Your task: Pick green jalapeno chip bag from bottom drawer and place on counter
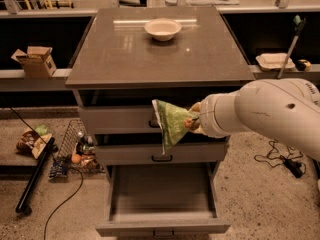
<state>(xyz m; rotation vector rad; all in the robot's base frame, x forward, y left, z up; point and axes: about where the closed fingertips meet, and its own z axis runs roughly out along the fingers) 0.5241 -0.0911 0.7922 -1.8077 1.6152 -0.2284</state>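
The green jalapeno chip bag (171,123) hangs in the air in front of the two upper drawers, just below the counter's front edge. My gripper (192,122) is shut on the bag's right edge, at the end of the thick white arm reaching in from the right. The bottom drawer (161,223) is pulled out and looks empty inside. The counter (125,54) is the glossy grey-brown top above.
A white bowl (162,29) sits at the back middle of the counter. A cardboard box (35,60) stands on the left ledge. A white tray (274,61) lies on the right ledge. Snack bags (32,140), a wire basket (75,151) and cables lie on the floor left.
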